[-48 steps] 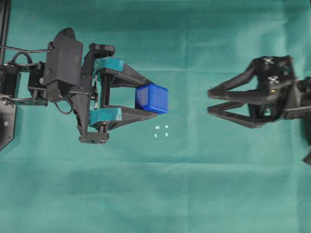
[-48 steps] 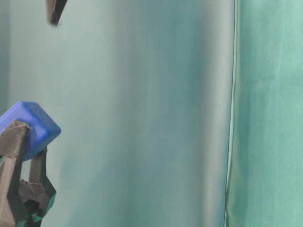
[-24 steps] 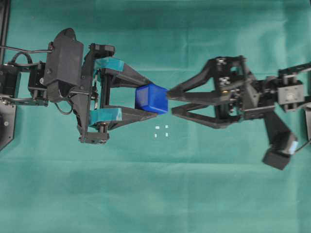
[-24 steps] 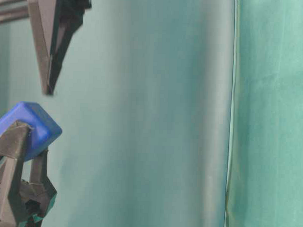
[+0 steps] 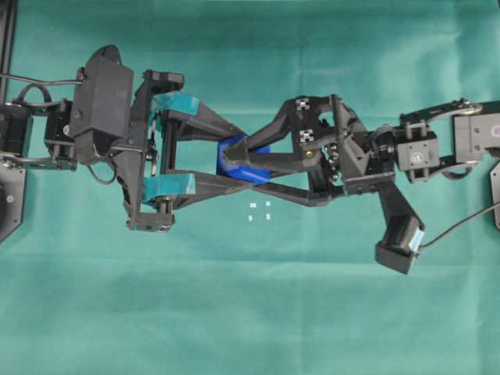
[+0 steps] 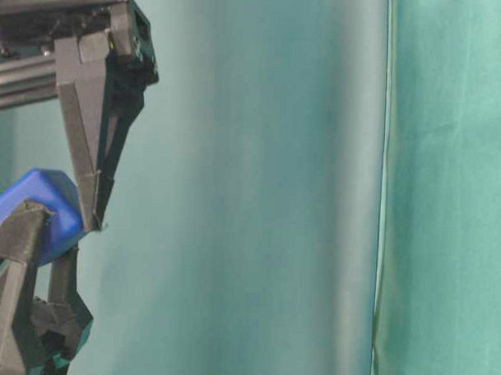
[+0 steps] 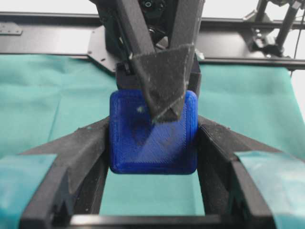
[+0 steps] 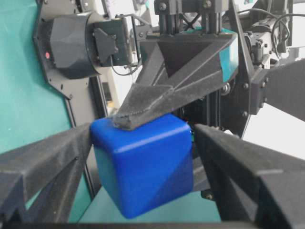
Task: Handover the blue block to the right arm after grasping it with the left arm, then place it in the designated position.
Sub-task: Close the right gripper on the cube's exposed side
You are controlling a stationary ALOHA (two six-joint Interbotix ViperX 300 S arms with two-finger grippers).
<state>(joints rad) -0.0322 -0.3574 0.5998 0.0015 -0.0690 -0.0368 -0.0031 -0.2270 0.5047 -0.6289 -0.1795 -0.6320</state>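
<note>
Item: small bright blue cube with rounded edges (image 5: 248, 166), matte ribbed plastic, a faint round emblem on one face. We find it lifted above the green cloth-covered bench (image 5: 234, 312), pinched between the two teal-banded black fingers of the left claw (image 5: 234, 160), which presses its opposite sides.

Item: right claw (image 5: 238, 160), all-black pointed fingers with a grainy surface, white patches on the housing. We see its jaws wide, straddling the same cube across the other axis; one finger lies over the top face in the left wrist view (image 7: 164, 86). Whether its pads touch, we cannot tell.

Item: four tiny white marks in a square (image 5: 259, 212), on the cloth just below the cube in the overhead view.
</note>
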